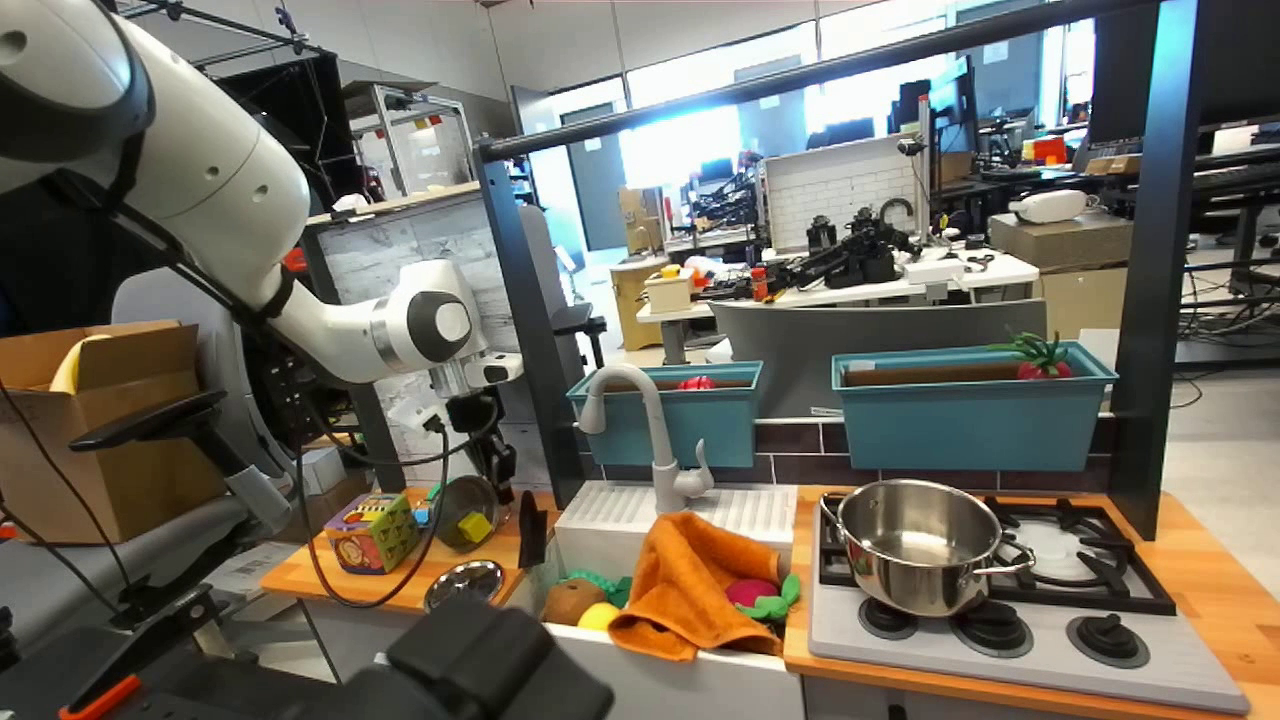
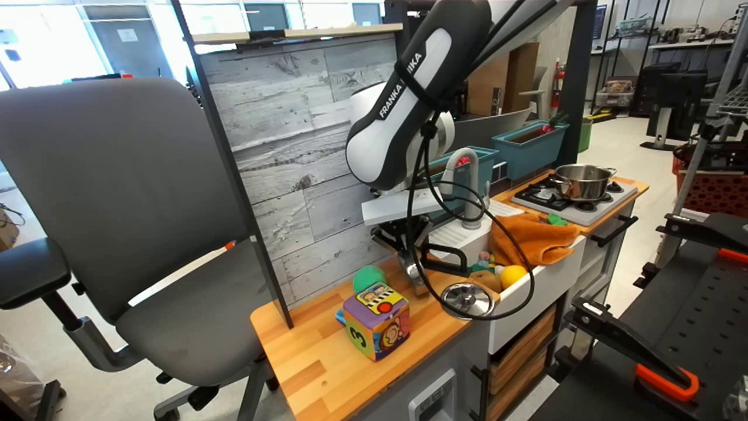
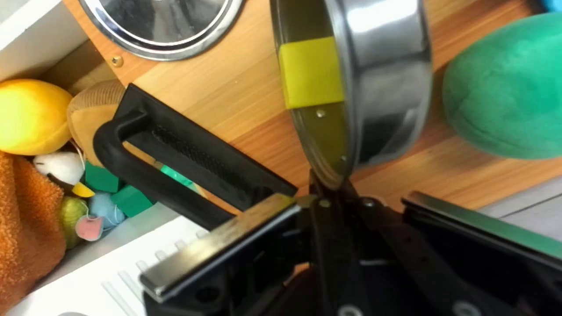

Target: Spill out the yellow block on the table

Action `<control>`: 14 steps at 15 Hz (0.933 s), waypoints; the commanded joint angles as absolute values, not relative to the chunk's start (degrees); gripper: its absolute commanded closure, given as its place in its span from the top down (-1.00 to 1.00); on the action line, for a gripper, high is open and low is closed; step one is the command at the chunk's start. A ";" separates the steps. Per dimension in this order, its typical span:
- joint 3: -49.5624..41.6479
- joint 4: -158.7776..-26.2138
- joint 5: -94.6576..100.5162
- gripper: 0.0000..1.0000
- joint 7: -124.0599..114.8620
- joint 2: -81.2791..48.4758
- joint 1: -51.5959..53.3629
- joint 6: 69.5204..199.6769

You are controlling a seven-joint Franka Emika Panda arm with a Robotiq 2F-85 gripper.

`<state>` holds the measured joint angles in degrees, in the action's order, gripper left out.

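Wrist view's got your gripper [image 3: 332, 186] pinching the metal pan [image 3: 388, 87] by its rim, and you're holding it sideways over the table [image 3: 232, 96], probably so the yellow block [image 3: 312, 72] sitting inside tumbles out.

1) Block [image 3: 311, 72]: yellow
2) Pan [image 3: 388, 83]: silver
3) Surface [image 2: 312, 374]: orange-brown, wood-grained
4) Cube [image 2: 378, 321]: purple, green and yellow, with printed pictures
5) Ball [image 3: 509, 85]: green
6) Towel [image 2: 534, 238]: orange
7) Planters [image 1: 970, 415]: teal
8) Panel [image 2: 298, 146]: pale grey, plank-patterned

In an exterior view, seeing the block [image 1: 475, 527] in the pan [image 1: 468, 498] over the table [image 1: 295, 573], toy cube [image 1: 372, 535] left, lid [image 1: 465, 583] nearer (sink [image 1: 720, 685] right of it), pot [image 1: 912, 570] on hob [image 1: 1049, 643] farther right.
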<state>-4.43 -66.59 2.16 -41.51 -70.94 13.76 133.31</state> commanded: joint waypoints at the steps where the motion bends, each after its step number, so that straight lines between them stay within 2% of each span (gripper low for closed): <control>1: -4.96 -74.34 2.86 -0.98 -39.46 -65.81 12.85 139.91; 8: -6.12 -81.83 2.08 -0.98 -37.55 -61.67 13.97 149.24; 14: -11.46 -92.09 2.44 -0.98 -38.68 -54.33 18.19 164.03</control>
